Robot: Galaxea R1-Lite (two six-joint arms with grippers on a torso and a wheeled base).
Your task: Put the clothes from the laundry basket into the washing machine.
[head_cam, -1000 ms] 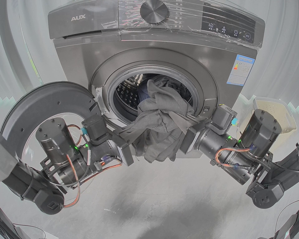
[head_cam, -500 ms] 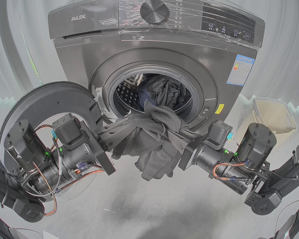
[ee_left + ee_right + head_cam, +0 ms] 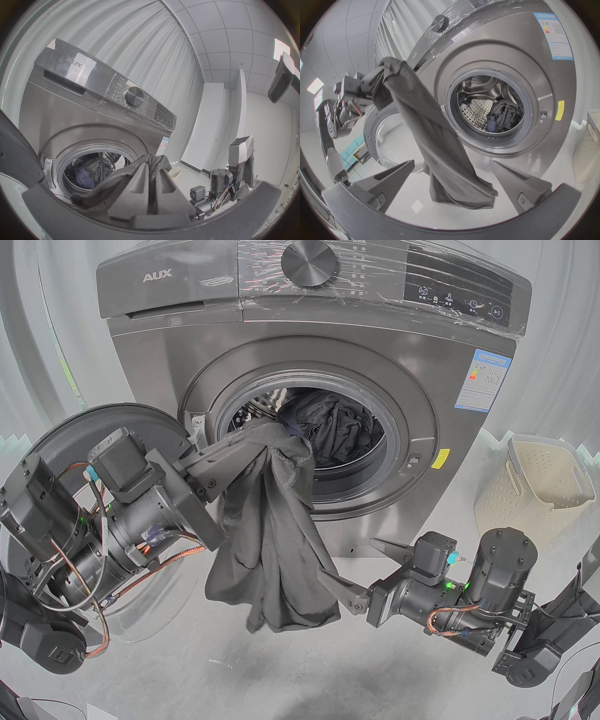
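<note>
A dark grey garment [image 3: 269,540] hangs from my left gripper [image 3: 247,449], which is shut on its upper end just in front of the left rim of the washing machine's [image 3: 312,334] drum opening. In the left wrist view the closed fingers [image 3: 142,184] pinch the cloth [image 3: 106,187]. My right gripper [image 3: 345,557] is open, low in front of the machine, beside the garment's lower hem. In the right wrist view the garment [image 3: 434,140] dangles beyond the spread fingers [image 3: 393,178]. Other dark clothes [image 3: 331,421] lie inside the drum.
The round door [image 3: 94,434] stands swung open to the left, behind my left arm. A cream laundry basket [image 3: 537,490] sits on the floor to the right of the machine, with no clothes visible in it. Bare grey floor lies in front.
My right gripper has let go of the garment and dropped low. The left gripper has lifted toward the drum's left rim, so the garment now hangs from it alone.
</note>
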